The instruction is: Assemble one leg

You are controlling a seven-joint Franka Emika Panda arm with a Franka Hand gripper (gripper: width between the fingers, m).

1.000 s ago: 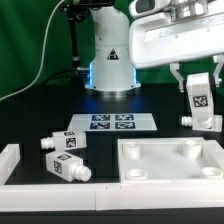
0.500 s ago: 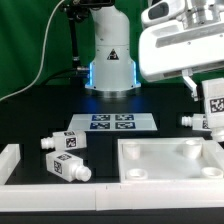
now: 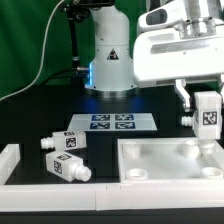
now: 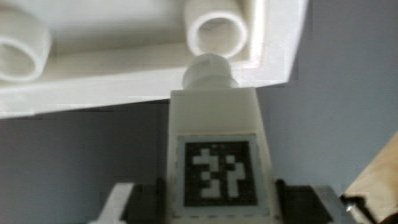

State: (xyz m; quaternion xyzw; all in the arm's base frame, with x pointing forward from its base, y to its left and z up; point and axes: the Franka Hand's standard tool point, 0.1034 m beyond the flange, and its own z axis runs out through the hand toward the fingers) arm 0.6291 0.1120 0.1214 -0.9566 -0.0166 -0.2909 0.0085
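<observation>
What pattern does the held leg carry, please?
The leg carries a black-and-white square tag; clearest in wrist view.

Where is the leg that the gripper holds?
At the exterior view's right, the leg hangs upright in the gripper, peg down, just over the far right corner hole of the tabletop.

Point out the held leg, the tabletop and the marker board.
held leg (image 3: 208, 118), exterior view, on its tag.
tabletop (image 3: 166, 162), exterior view, bare floor between holes.
marker board (image 3: 113, 122), exterior view, gap between tags.

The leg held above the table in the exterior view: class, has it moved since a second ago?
Yes. The leg has come down toward the tabletop, its peg now close above that tray's far corner on the exterior view's right.
</observation>
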